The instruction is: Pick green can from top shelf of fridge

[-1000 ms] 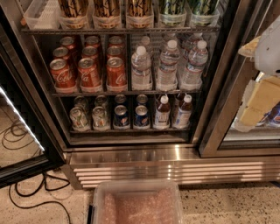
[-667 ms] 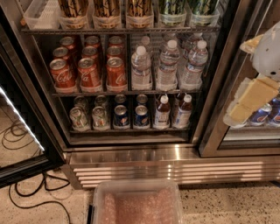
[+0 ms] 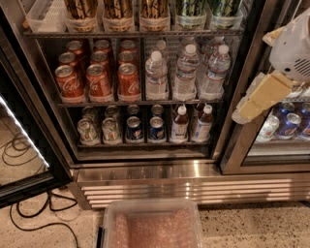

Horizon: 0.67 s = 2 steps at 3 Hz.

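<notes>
**Gripper off to the right, green cans on the top shelf**

We see the fridge (image 3: 145, 172) with its left door (image 3: 24, 145) swung open and a lit strip running down that door's edge. The top shelf (image 3: 131, 34) runs along the upper edge of the view. Only the lower parts of its cans show.

A green can (image 3: 190, 8) stands in a clear tray on the right part of that shelf. A second green can (image 3: 225, 8) stands just beside it on the right. To their left we count three gold-and-black cans (image 3: 118, 8), then an empty clear tray (image 3: 46, 14) at the far left.

On the rack below, red cola cans (image 3: 99, 77) fill the left half and water bottles (image 3: 186, 72) the right. On the lowest rack stand short silver-green cans (image 3: 88, 131), blue cans (image 3: 145, 129) and small bottles (image 3: 191, 124).

The gripper (image 3: 256, 99) hangs at the right edge of the view, in front of the frame of the closed right door (image 3: 271, 145). It is level with the water bottles, below and to the right of the green cans, and well apart from them. It is spread wide.

A ribbed base grille (image 3: 193, 191) lies under the open compartment. In front of it on the floor stands a clear plastic bin (image 3: 152, 208), and a dark cable (image 3: 29, 213) lies at the lower left.
</notes>
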Tool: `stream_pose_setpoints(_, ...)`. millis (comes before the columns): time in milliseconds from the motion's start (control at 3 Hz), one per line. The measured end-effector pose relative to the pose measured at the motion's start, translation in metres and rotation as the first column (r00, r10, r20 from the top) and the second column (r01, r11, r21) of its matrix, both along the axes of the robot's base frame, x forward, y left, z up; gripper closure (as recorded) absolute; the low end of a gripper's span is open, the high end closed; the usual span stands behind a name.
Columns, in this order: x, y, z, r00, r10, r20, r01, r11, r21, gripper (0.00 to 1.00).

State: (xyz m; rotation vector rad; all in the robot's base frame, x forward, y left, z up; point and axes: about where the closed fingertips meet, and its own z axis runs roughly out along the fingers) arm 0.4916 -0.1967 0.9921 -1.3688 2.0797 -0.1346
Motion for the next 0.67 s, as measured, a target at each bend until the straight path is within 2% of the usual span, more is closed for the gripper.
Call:
stream_pose_setpoints(333, 0.017, 0.008, -0.006, 0.9986, 0.010, 0.051, -0.014, 0.998, 0.065, 0.00)
stream_pose_setpoints(667, 0.054, 0.029, 0.004, 0.9894, 0.028, 0.143, -0.053, 0.983, 0.176, 0.00)
